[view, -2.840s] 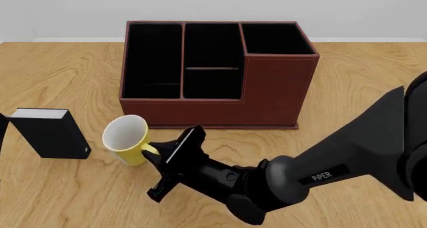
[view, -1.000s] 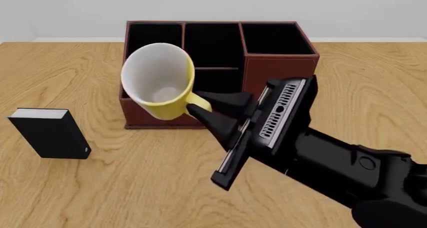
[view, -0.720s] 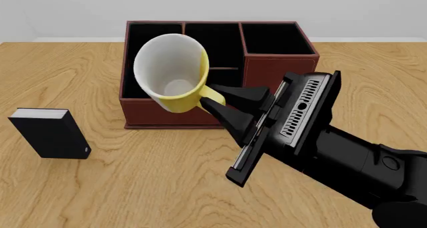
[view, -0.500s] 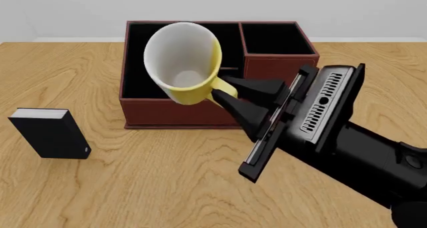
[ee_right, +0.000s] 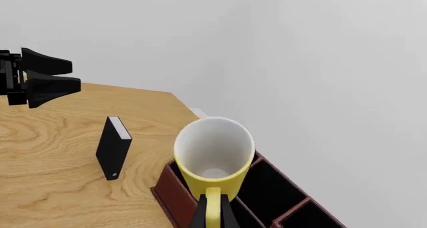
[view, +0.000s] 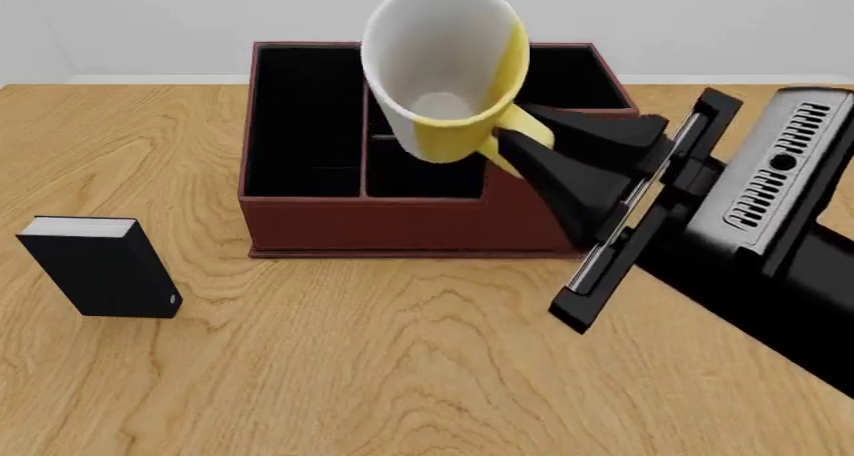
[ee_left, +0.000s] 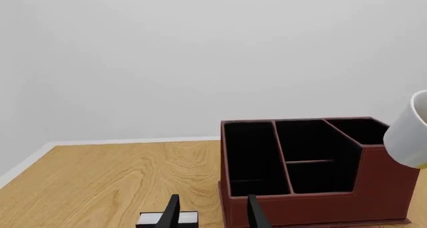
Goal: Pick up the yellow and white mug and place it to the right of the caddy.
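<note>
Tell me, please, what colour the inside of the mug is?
White inside the mug; the front view shows it best.

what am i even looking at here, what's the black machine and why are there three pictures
These are simulator renders of two black robot arms at a wooden table. One picture comes from a fixed camera above the arms; the other two come from cameras behind each gripper. The right gripper pinches the handle of a small yellow ceramic mug with a white inside, held in the air, tilted, in front of a large reddish-brown organiser box with black compartments. A small black book-like block stands on the table. The left gripper hovers, holding nothing.
</note>
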